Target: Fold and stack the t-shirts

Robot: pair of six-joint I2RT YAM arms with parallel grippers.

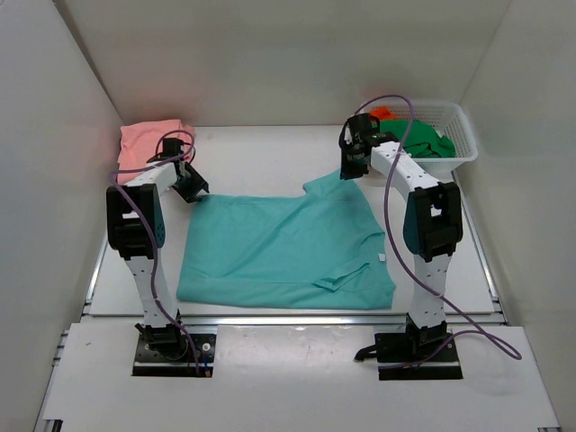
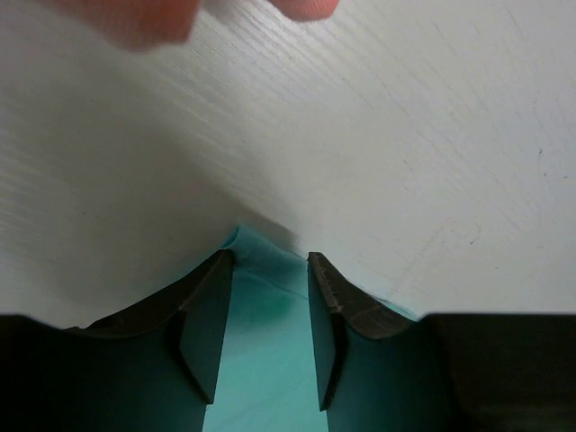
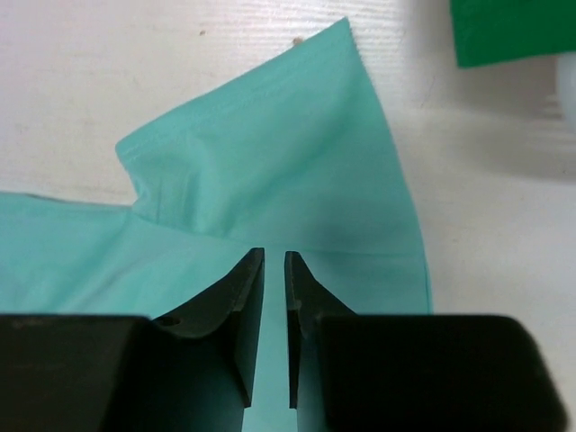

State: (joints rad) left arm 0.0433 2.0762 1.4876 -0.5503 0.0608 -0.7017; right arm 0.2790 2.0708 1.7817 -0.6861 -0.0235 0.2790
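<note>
The teal t-shirt (image 1: 288, 247) lies spread on the table's middle. My left gripper (image 1: 191, 184) is at its far left corner. Its jaws stand apart over that teal corner (image 2: 265, 297) and pinch nothing. My right gripper (image 1: 353, 166) hangs over the far right sleeve (image 3: 270, 171). Its jaws are a narrow slit apart, with flat teal cloth showing below them. The salmon pink t-shirt (image 1: 153, 139) lies folded at the back left. The dark green t-shirt (image 1: 416, 139) lies in the white basket (image 1: 459, 135) at the back right; its edge also shows in the right wrist view (image 3: 513, 31).
An orange item (image 1: 382, 112) sits in the basket behind the green shirt. White walls close in the table on the left, back and right. The pink shirt shows as a blur at the top of the left wrist view (image 2: 135, 18).
</note>
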